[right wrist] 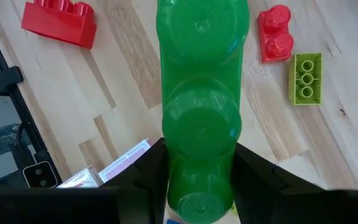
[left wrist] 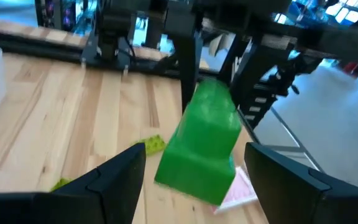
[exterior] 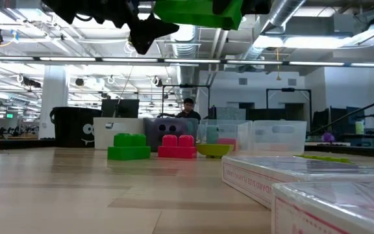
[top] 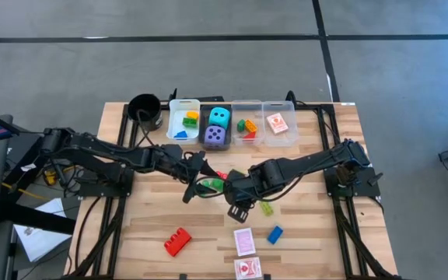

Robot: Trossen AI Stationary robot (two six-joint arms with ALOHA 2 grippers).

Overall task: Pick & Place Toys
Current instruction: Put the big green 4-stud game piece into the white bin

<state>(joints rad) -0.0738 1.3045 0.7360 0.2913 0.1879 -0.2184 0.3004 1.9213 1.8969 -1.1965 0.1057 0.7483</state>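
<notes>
The right gripper (right wrist: 197, 186) clamps one end of a long green brick (right wrist: 201, 99) and holds it above the middle of the table (top: 131, 233). The brick's long axis points straight out from the fingers toward the left gripper (left wrist: 194, 174), whose jaws stand wide on either side of the brick's free end, not touching it.

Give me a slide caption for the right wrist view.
Right tool shut on a long green brick, held above red bricks on the wooden table.
</notes>
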